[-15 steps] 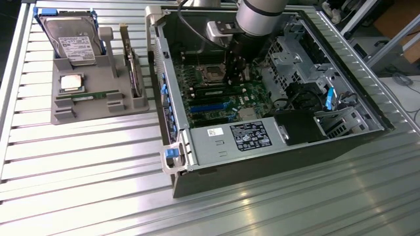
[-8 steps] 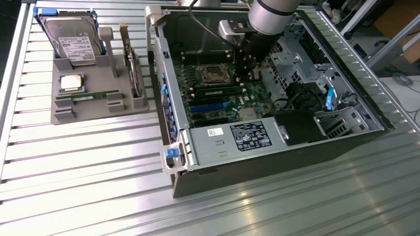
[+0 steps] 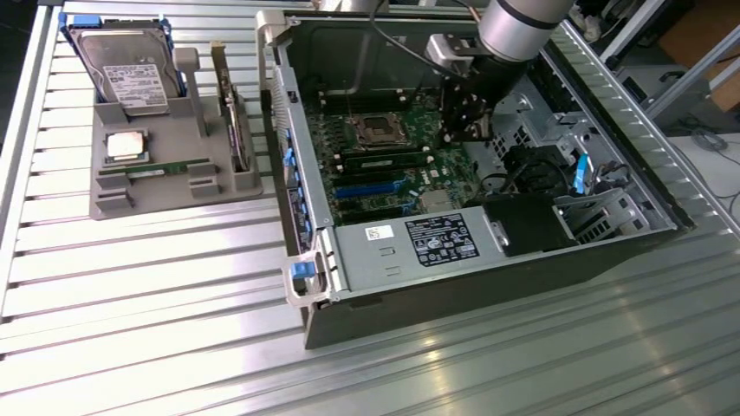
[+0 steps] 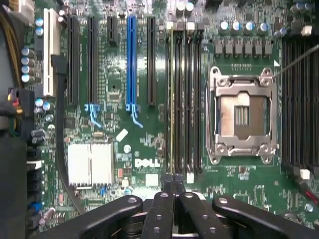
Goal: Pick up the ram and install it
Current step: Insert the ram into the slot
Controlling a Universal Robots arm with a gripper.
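- The worktop (image 3: 173, 286) of ribbed metal carries an open computer case (image 3: 463, 286), and the arm reaches down into it, with the pincer (image 3: 472, 130) low over the motherboard (image 3: 382, 165).
- Well away from the pincer, toward the exterior view's left, a grey parts holder (image 3: 173, 186) has a hard drive (image 3: 130, 74) and a square processor chip (image 3: 125, 146) in it. A thin green strip (image 3: 162, 170) lies in its front slot; I cannot tell whether that is another memory stick.
- In the wrist view the empty processor socket (image 4: 241, 114) sits beside the bank of memory slots (image 4: 192, 94).
- The ram (image 4: 172, 99) stands on edge in the slot directly ahead of the pincer, seen as a thin line with a pale edge running the slot's length.
- Judged from this, the pick-up and carry are done; whether the stick is pressed fully home with its latches closed cannot be told.
- The pincer (image 4: 173, 186) has its fingers together, tips at the near end of the ram; contact looks likely but is not certain.
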